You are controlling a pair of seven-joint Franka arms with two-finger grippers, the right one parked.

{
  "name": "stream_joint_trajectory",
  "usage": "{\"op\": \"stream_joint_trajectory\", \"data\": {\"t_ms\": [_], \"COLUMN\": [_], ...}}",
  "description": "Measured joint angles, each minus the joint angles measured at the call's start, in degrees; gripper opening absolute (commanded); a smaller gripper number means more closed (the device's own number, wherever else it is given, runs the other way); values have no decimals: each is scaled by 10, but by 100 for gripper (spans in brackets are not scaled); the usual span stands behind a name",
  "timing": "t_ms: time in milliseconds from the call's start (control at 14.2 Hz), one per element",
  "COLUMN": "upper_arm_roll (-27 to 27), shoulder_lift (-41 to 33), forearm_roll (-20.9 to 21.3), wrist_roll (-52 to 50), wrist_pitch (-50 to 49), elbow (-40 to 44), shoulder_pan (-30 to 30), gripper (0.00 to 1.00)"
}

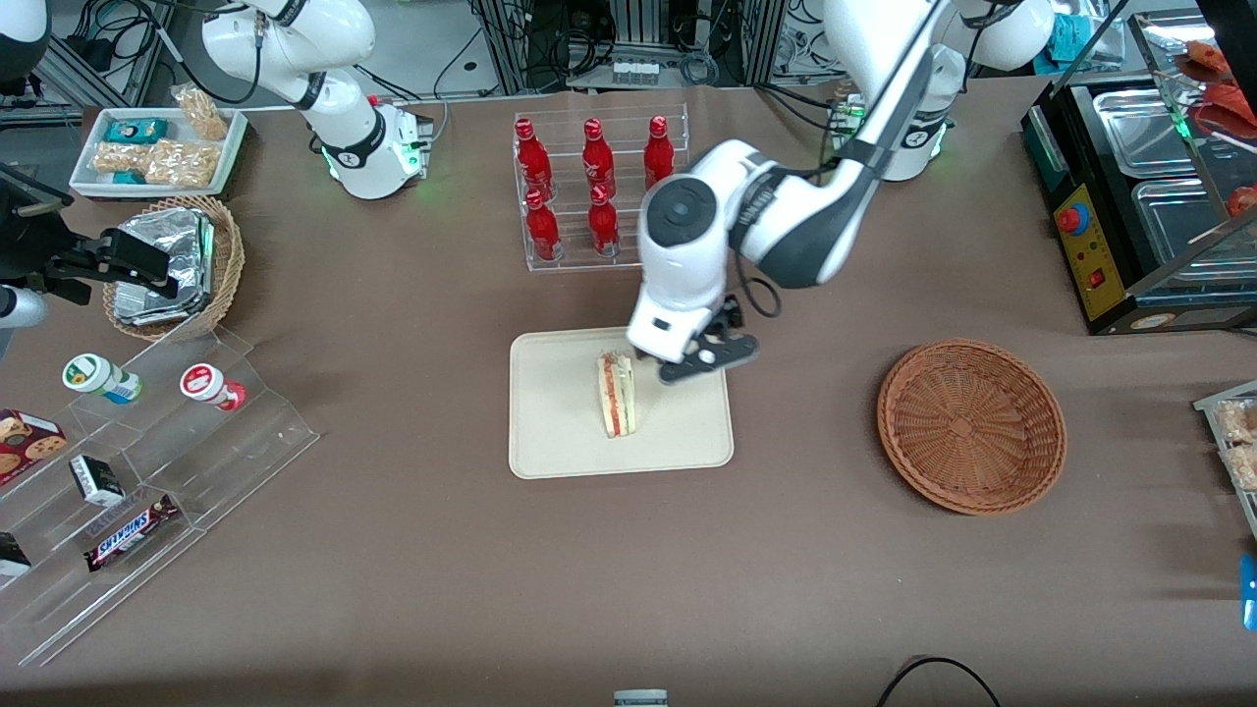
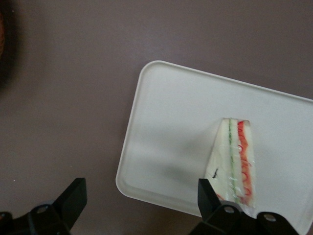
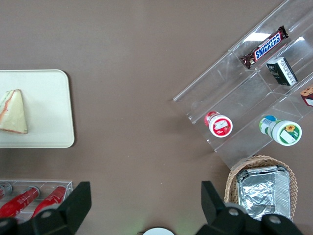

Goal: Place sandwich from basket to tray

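Observation:
The sandwich [image 1: 617, 395] [image 2: 234, 156] [image 3: 13, 111], a clear-wrapped white wedge with red and green filling, lies on the cream tray [image 1: 560, 432] [image 2: 166, 122] [image 3: 49, 98]. My left gripper [image 1: 699, 359] [image 2: 141, 188] hovers over the tray's corner, just beside the sandwich and slightly farther from the front camera. It is open with nothing between its black fingers [image 2: 73, 196]; one finger overlaps the sandwich's corner in the wrist view. The reddish-brown basket [image 1: 970, 424] sits empty toward the working arm's end of the table.
A clear rack of red bottles [image 1: 589, 187] stands just past the tray, under the arm. Toward the parked arm's end are a tan basket with foil packets [image 1: 177, 265], a stepped acrylic snack shelf [image 1: 147, 471] and a white tray of snack bags [image 1: 157, 147]. A black warmer [image 1: 1139, 196] stands near the reddish-brown basket.

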Motion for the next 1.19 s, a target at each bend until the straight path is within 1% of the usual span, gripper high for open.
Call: {"op": "stream_joint_trajectory", "data": {"t_ms": [211,351,561,982,1193], "upper_arm_roll": [1,2,3,3,2], "shoulder_lift": [-29,-67,-125,-202,-231], "forearm_roll": [0,0,1,0,-21], "wrist_roll": [72,129,228,416,523], "wrist_pitch": [-1,-4,-46,-146,-199], "elbow": [-43,-82,-123,-131,-125], "shoulder_pan": [46,79,132,240,294], "gripper": [100,100,100,100,100]}}
